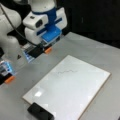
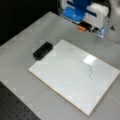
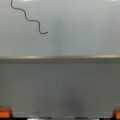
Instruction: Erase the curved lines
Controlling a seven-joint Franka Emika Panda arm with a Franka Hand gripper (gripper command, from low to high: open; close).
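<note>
Wrist view: curve lines (image 3: 27,18) intact on white board (image 3: 75,30), near its worktop-side edge. Claw (image 1: 46,48) off-board, wide open, empty. Eraser (image 2: 42,50) likely light, rigid; grip long sides.

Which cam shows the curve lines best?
Wrist view: the curve lines are dark and crisp against the white board, though cut off at the top edge. In both front views the stroke is whole but thin and faint.

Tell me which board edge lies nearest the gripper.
The edge nearest the curve lines on the white board; the gripper hovers beyond it over bare table, while the black eraser sits at a neighbouring edge.
</note>
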